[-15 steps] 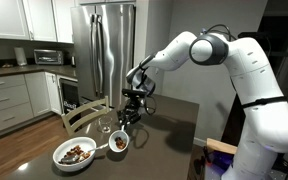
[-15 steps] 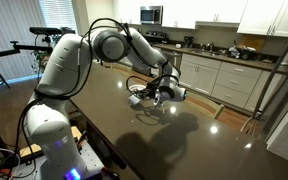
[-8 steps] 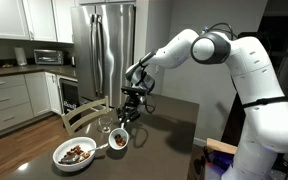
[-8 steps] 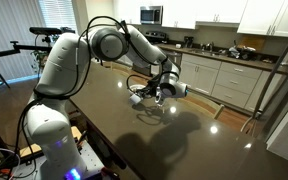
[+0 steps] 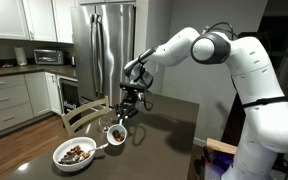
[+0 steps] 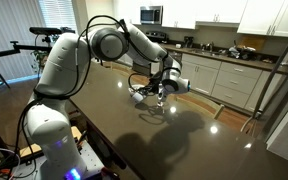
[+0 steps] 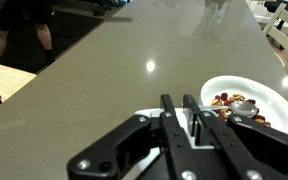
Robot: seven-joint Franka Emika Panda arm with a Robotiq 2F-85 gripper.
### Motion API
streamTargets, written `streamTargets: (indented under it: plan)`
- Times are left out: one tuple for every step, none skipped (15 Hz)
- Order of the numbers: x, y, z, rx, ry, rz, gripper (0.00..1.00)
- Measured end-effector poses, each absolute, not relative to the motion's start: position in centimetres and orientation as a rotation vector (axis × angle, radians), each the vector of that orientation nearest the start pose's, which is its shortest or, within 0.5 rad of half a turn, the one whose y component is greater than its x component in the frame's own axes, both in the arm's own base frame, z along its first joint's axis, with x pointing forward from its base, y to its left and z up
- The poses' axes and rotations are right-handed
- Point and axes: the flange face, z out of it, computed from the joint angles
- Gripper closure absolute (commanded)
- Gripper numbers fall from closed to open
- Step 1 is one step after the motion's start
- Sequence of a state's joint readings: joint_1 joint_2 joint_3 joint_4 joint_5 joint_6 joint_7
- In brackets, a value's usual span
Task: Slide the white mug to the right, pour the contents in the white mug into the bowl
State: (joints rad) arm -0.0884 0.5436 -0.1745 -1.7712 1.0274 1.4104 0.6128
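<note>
claw (image 5: 120,121) pinched tight on white mug (image 5: 115,134) handle; bowl (image 5: 72,163) lies near, lower-left of it in an exterior view; tip that way.

White mug (image 5: 116,134) and bowl (image 5: 74,163), near left.
Mug tilted, brown contents showing, just right of shallow white bowl holding brown pieces.

We saw a dark counter (image 7: 84,90) under the gripper (image 7: 182,103), polished smooth and glossy enough to throw back light. The gripper looked matt black. The white mug (image 5: 115,134) at its tips and the bowl (image 5: 74,163) near it shone like glazed ceramic. Far behind it stood a brushed-steel refrigerator (image 5: 104,50).
</note>
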Motion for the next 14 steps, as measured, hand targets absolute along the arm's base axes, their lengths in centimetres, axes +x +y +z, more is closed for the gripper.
streamTargets:
  plan:
    - [59.0,-4.3,26.6,-1.729,1.221,1.145,0.93]
    - [59.2,-4.2,26.8,-1.733,1.217,1.141,0.93]
    - [59.4,-4.2,26.9,-1.736,1.213,1.136,0.93]
    - [59.5,-4.1,27.1,-1.741,1.208,1.132,0.93]
    - [59.7,-4.0,27.4,-1.745,1.204,1.127,0.93]
    - [59.9,-3.9,27.5,-1.749,1.199,1.123,0.93]
    - [60.0,-3.8,27.7,-1.753,1.194,1.12,0.93]
    - [60.2,-3.6,27.9,-1.757,1.188,1.117,0.93]
    - [60.3,-3.4,28.1,-1.761,1.182,1.114,0.94]
    - [60.5,-3.2,28.3,-1.765,1.175,1.111,0.93]
    - [60.6,-3.0,28.4,-1.769,1.168,1.11,0.93]
    - [60.7,-2.7,28.6,-1.773,1.161,1.109,0.93]
    - [60.8,-2.4,28.7,-1.778,1.154,1.109,0.93]
    - [60.9,-2.1,28.9,-1.782,1.147,1.11,0.93]
